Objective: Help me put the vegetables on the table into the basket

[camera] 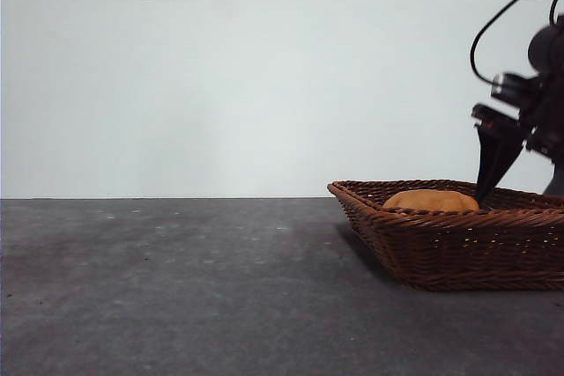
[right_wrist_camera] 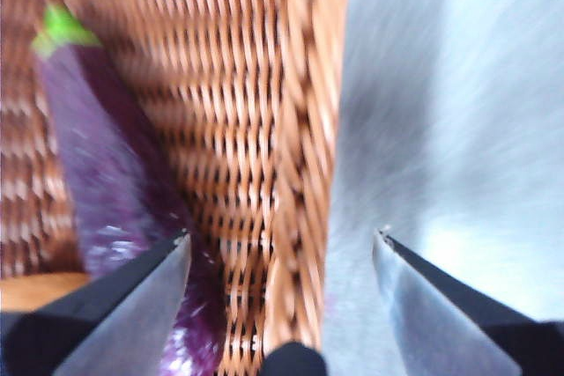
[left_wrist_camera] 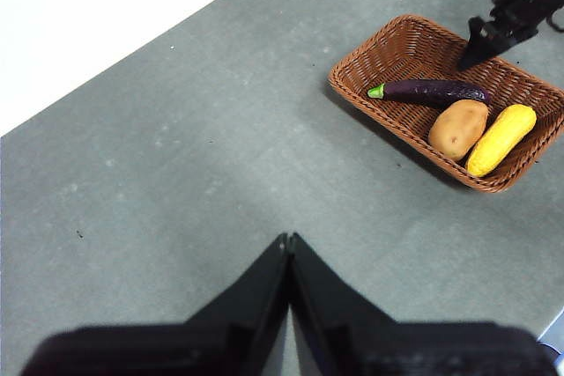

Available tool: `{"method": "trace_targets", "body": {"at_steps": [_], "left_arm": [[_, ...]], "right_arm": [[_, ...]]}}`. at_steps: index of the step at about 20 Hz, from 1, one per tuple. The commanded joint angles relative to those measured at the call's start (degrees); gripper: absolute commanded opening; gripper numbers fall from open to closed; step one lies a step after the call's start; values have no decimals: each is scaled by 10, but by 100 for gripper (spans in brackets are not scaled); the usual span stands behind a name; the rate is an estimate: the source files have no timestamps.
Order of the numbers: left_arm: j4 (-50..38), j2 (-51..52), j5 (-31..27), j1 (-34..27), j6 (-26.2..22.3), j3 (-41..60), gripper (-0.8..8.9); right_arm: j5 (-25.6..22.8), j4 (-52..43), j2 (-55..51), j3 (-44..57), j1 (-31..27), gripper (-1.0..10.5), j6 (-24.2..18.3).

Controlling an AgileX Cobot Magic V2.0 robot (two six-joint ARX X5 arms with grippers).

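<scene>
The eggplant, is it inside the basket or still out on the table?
Inside. The eggplant lies on the floor of the basket, beside the potato; the open right gripper is above it.

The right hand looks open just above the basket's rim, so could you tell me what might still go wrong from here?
1. The right hand, open, straddles the basket rim; moving off low could snag it and drag the basket.
2. One finger sits close by the eggplant; a sideways pull might nudge it against the potato and corn.
</scene>
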State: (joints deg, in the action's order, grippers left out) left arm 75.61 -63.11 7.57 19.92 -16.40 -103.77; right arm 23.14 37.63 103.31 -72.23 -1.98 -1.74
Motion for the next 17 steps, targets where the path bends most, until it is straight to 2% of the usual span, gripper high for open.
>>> {"method": "trace_targets", "body": {"at_steps": [1,8,10,13,16,17], "left_arm": [[-2,1,-1,-1,5,2,-6],[-2,1,-1,-1,3,2,-6],[-2,1,-1,-1,3,2,-6],[-2,1,-1,-1,3,2,-6],[-2,1,-1,-1,3,2,-6],[-2,1,-1,-1,3,2,-6]], "right_arm": [[-16,12,-43,-4,-2,351,0],[46,184,-278,-5,11,322,-5],[49,216,-338,-5,23,205,-13],[56,263,-411,-5,42,143,-15],[55,309,-468,-5,54,-2,-31],[54,322,-483,-5,54,-12,-36]]}}
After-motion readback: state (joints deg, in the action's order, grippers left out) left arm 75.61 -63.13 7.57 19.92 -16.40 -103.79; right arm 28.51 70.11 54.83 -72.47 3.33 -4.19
